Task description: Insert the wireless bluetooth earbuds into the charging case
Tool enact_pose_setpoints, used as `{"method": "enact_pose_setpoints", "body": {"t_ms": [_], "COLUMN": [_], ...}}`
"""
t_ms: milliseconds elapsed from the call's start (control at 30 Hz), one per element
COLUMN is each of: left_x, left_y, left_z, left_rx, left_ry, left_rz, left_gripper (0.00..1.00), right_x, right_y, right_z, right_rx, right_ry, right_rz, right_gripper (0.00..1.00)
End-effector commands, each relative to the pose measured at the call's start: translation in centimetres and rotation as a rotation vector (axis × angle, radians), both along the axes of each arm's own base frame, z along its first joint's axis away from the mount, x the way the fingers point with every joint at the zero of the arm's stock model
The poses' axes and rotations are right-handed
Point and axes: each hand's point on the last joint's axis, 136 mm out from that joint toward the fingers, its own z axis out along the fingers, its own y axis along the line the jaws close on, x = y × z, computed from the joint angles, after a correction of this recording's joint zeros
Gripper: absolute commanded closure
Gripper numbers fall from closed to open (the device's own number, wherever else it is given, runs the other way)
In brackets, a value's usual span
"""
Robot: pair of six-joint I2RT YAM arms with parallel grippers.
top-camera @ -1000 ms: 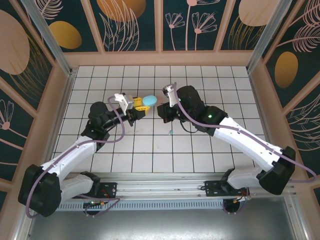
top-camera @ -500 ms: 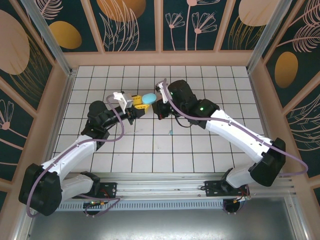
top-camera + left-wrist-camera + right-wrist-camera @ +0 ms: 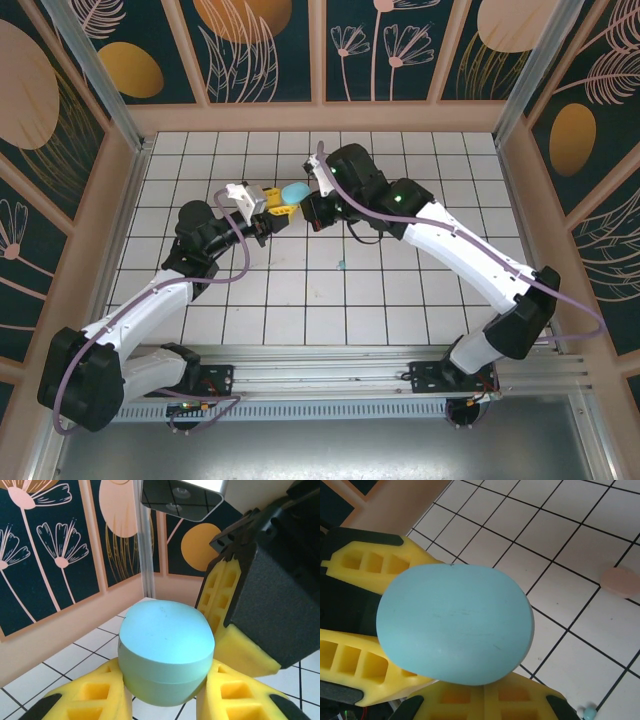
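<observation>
Case (image 3: 165, 650): teal-blue and rounded, with the lid down on its seam. It is held up off the tiled floor (image 3: 300, 300), between my two wrists.
Left gripper (image 3: 165, 692): my yellow fingers (image 3: 85, 700) are clamped on the case from both sides, gripping its lower half.
Right gripper (image 3: 485, 690): my jaws are closed together with nothing between them. The tips sit just beside the case, on the side away from my left arm.
Contact, right gripper to case: I cannot tell whether the tips touch it.
Teal earbud (image 3: 342, 265): lies loose on the floor, nearer my bases than either gripper and apart from the case.
Pale pink piece (image 3: 619, 582): lies on a tile beyond the case, cut off by the frame edge. I cannot tell whether it is an earbud.
</observation>
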Motion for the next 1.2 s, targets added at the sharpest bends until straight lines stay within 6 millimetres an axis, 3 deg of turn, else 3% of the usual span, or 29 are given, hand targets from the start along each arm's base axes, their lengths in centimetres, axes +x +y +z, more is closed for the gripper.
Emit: {"method": "enact_pose_setpoints", "body": {"t_ms": [0,267,833,1067,1167], "left_x": [-0.7,-0.5,-0.1,-0.2,-0.2], "left_y": [-0.6,-0.4,-0.4,-0.4,-0.3], "left_z": [-2.4,-3.9,-4.9,-4.6,-4.6], "left_rx": [0.061,0.096,0.118,0.111,0.105], "left_ry": [0.054,0.08,0.103,0.099,0.1], "left_rz": [-0.048,-0.033,-0.017,-0.02,-0.013], "left_gripper": [0.8,0.81,0.81,0.81,0.81], "right_x": [1.9,2.2,1.7,3.1,2.8], "right_y": [-0.3,0.2,1.2,0.3,0.0], "right_z": [3.6,3.6,4.4,3.6,3.4], "right_rx": [0.046,0.04,0.235,0.249,0.244], "right_ry": [-0.081,-0.038,0.131,0.156,0.142], "right_rz": [-0.035,-0.019,0.069,-0.001,0.026], "right_gripper": [0.95,0.95,0.94,0.92,0.9]}}
